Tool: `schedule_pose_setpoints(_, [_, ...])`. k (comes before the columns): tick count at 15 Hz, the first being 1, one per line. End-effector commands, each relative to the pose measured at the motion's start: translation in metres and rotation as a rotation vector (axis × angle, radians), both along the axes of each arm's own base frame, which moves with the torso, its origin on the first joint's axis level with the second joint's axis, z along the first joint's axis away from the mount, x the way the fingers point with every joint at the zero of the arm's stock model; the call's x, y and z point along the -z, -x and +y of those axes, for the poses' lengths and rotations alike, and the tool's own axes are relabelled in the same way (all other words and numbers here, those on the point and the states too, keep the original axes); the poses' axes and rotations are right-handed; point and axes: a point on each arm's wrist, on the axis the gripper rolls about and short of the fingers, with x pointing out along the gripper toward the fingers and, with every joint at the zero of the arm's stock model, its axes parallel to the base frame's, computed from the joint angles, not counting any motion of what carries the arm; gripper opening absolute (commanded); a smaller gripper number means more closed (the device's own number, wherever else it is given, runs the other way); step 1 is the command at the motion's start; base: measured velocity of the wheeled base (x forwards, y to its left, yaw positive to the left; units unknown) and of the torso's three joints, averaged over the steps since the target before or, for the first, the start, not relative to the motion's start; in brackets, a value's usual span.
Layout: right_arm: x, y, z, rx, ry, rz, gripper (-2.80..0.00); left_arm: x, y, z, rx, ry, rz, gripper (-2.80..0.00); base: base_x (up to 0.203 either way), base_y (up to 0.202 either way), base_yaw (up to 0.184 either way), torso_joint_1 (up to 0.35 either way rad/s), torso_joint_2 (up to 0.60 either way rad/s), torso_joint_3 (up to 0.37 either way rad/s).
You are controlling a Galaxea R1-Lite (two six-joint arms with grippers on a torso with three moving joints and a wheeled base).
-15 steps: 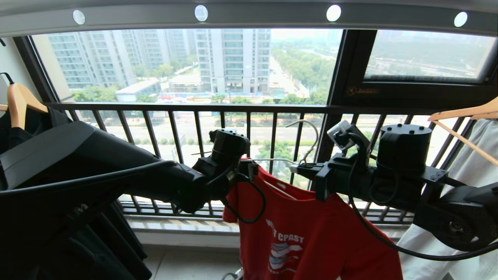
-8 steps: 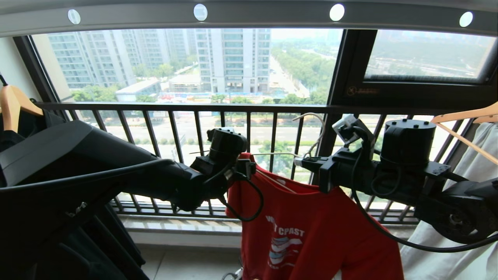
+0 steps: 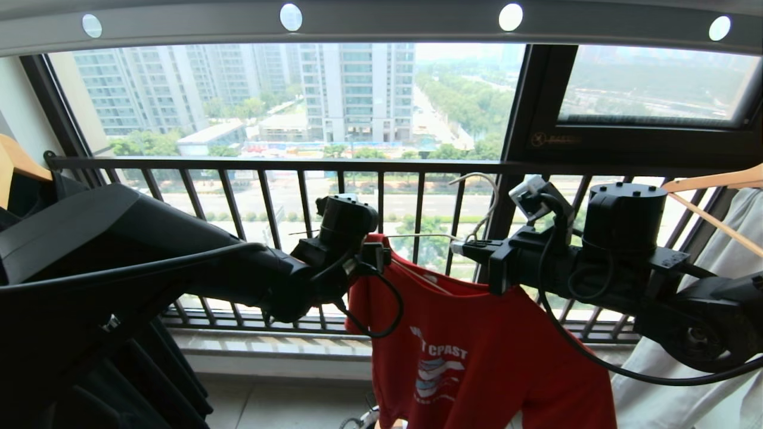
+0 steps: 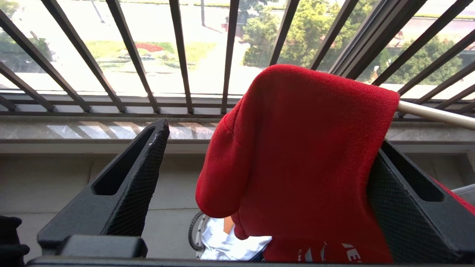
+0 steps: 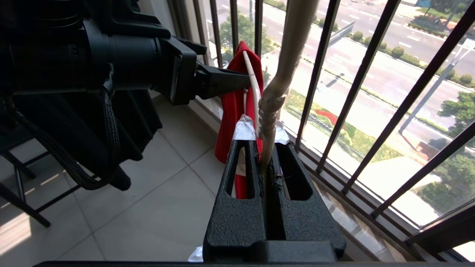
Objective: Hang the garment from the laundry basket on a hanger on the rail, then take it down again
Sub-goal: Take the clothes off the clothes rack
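The right end effector (image 5: 269, 163) was clenched tight on the hanger (image 5: 272, 107), its two fingers pinched together around the twisted wire neck, and the hook (image 3: 480, 196) rose free above the grip in front of the window railing (image 3: 268, 164). No contact with the rail (image 3: 381, 27) there: that grey beam with its round holes ran along the top of the head view, well above the hook. The red garment (image 3: 477, 357) hung from the hanger between the two arms, chest print facing the camera, one shoulder draped over the hanger's end on the robot's left. And the left end effector (image 4: 267, 185) sat right at that shoulder, released, its fingers (image 4: 126, 185) spread wide either side of the red cloth; the cloth lay against the inner face of one finger and stood clear of the other. In the left wrist view the bare white wire of the hanger ran out from under the draped shoulder. Down below the shirt, that same view caught a piece of the laundry basket (image 4: 193, 231), only a dark curve of its edge, with something white (image 4: 226, 243) lying in it. Off to the robot's left a black garment (image 3: 149, 381) hung on a wooden hanger (image 3: 18, 164), and at the right a white garment (image 3: 703, 393) hung from another wooden hanger (image 3: 715, 202). Both stood apart from the red shirt.
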Motion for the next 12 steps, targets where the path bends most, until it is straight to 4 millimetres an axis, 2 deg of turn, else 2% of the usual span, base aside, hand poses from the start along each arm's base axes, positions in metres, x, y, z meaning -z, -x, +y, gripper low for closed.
schedule_pose_setpoints(1, [0.003,-0.004,0.001,0.018,0.005,0.003,-2.8,-0.006,0.002,0.001,-0.002,0.01,-0.012,0.0,0.0,0.0,0.0,0.0,0.0,0.0])
schedule_pose_setpoints(6, [0.005,-0.01,0.003,0.064,0.015,0.001,-2.8,-0.018,0.004,0.01,-0.013,0.012,-0.028,0.0,0.0,0.0,0.0,0.0,0.0,0.0])
schedule_pose_setpoints(12, [0.004,-0.01,0.003,0.073,0.014,-0.004,-2.8,-0.007,-0.002,0.01,-0.018,-0.009,-0.01,0.0,0.0,0.0,0.0,0.0,0.0,0.0])
